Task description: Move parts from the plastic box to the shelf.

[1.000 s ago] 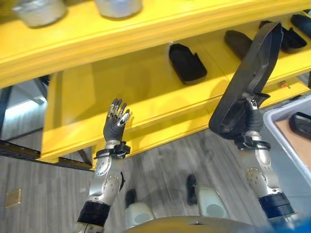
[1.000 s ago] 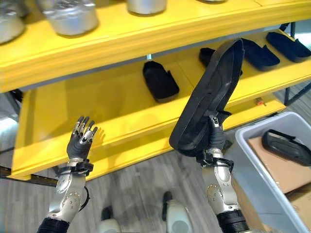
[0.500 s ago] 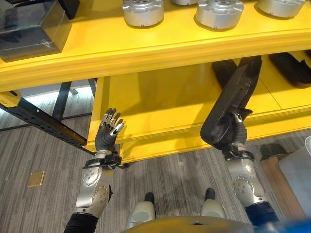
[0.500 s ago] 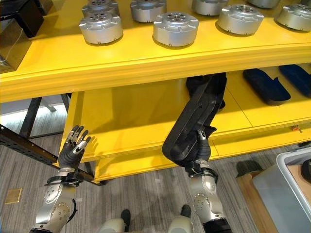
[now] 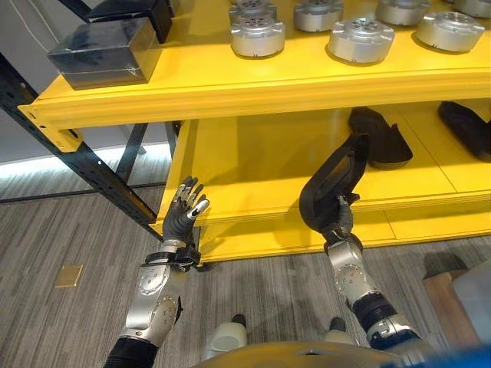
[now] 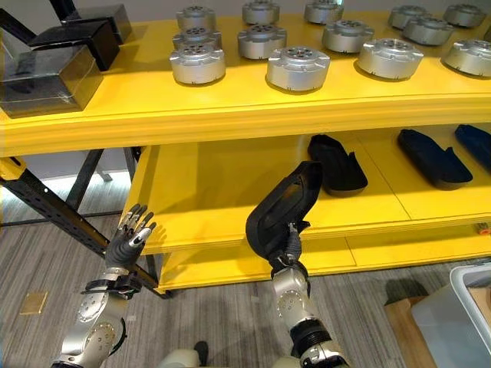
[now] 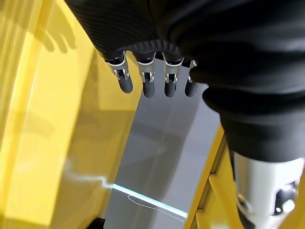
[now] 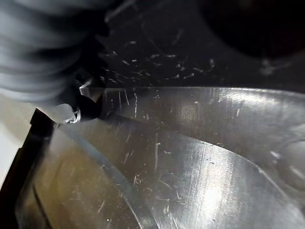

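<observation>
My right hand (image 5: 341,223) is shut on the lower end of a long black moulded part (image 5: 331,182), held upright and leaning toward the yellow shelf. The part's upper end reaches over the front of the lower shelf board (image 5: 245,161). In the right wrist view the part's scratched black surface (image 8: 190,157) lies right against a fingertip (image 8: 82,105). My left hand (image 5: 182,217) is raised open, fingers (image 7: 145,82) straight, in front of the lower board's left front corner and holding nothing.
Three similar black parts (image 6: 337,164) (image 6: 431,157) lie on the lower board to the right. Several silver round parts (image 6: 298,67) and dark boxes (image 6: 46,73) stand on the upper board. A grey plastic box's corner (image 6: 466,313) shows low at the right.
The camera has drawn back and turned left, so the shelf shows wider. The black part now leans lower, toward the lower board. My left hand stays raised and open.
</observation>
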Tool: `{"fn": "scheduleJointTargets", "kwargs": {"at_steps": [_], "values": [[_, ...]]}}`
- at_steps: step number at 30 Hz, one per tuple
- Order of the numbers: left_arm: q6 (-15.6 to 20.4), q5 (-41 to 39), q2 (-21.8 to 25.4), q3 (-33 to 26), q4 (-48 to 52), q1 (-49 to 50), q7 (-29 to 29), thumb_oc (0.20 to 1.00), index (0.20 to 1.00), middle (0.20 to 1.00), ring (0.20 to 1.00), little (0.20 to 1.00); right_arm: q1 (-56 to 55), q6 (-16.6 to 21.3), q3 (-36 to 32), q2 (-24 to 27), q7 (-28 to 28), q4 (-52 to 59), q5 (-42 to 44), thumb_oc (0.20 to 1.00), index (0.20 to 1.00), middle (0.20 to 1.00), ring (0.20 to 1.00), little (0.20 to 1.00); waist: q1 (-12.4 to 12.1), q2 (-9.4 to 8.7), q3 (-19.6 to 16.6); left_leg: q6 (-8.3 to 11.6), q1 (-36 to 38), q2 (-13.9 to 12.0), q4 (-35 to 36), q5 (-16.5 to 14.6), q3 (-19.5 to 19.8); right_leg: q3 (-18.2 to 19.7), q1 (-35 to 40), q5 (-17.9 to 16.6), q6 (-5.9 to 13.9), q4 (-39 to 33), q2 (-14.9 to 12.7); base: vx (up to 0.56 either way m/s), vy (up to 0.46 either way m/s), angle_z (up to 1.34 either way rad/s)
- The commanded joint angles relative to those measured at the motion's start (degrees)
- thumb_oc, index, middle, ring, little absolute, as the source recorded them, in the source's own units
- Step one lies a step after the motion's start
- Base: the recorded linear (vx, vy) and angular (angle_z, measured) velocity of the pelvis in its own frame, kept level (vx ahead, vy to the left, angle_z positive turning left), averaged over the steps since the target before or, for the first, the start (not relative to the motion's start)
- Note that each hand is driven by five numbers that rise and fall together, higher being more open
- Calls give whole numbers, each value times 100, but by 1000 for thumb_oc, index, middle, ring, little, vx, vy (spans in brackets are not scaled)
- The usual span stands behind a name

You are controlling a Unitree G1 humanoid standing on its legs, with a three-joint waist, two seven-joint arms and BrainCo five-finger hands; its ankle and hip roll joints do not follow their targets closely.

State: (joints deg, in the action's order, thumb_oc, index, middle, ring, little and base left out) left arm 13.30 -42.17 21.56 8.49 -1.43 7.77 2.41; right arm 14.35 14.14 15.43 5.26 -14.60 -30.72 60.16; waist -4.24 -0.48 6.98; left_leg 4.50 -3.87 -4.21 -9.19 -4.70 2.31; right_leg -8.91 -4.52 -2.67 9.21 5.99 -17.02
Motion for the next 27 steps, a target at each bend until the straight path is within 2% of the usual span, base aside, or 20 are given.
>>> {"fn": "scheduleJointTargets", "kwargs": {"at_steps": [1,7,16,19,21,23,26,27], "values": [[269,-138,433,-72,599,-101,-94,1000,1000,1000,1000,1000,725,58,219,100,265,582,-743,200,200,200,200,200,-52,-189,66,-55,-104,-211,-191,-287,38,220,434,369,89,43,-204,-12,-42,0],[243,-210,552,-47,642,-31,-141,1000,1000,1000,1000,1000,1174,-106,561,380,381,522,-1142,200,200,200,200,200,-176,-272,87,-11,-109,-298,-132,-199,143,125,453,470,30,131,-96,-19,-56,8],[271,-374,696,-42,663,59,-187,1000,1000,1000,1000,1000,2590,-119,589,1028,197,223,-1848,200,200,200,200,200,-280,-395,213,44,-161,-453,-58,-56,271,64,321,566,-51,392,76,-18,-37,8],[279,-403,765,-39,692,55,-187,1000,1000,1000,1000,1000,3070,-155,635,1226,130,-119,-2025,200,200,200,200,200,-297,-403,297,48,-162,-486,-79,-56,285,77,242,605,-59,544,102,-11,-9,0],[317,-418,812,-62,738,38,-183,1000,1000,1000,1000,1000,3332,-116,561,1254,84,-330,-1827,200,200,200,200,200,-315,-403,366,53,-186,-501,-125,-61,293,88,180,638,-67,661,111,-39,-14,0],[368,-433,945,-114,810,55,-188,1000,1000,1000,1000,1000,3941,-185,659,1567,27,-655,-2015,200,200,200,200,200,-348,-401,523,72,-288,-516,-254,-75,321,88,17,717,-66,909,131,-96,-29,2],[423,-458,1014,-124,818,19,-171,1000,1000,1000,1000,1000,4427,-172,594,1623,-74,-1123,-2042,200,200,200,200,200,-381,-383,677,86,-372,-519,-382,-96,325,116,-137,759,-58,1110,126,-94,-14,3],[488,-479,1067,-108,798,-59,-133,1000,1000,1000,1000,1000,4882,-213,647,1725,-273,-1576,-2313,200,200,200,200,200,-426,-356,814,99,-498,-519,-550,-118,359,143,-280,801,-66,1305,123,-98,-10,7]]}}
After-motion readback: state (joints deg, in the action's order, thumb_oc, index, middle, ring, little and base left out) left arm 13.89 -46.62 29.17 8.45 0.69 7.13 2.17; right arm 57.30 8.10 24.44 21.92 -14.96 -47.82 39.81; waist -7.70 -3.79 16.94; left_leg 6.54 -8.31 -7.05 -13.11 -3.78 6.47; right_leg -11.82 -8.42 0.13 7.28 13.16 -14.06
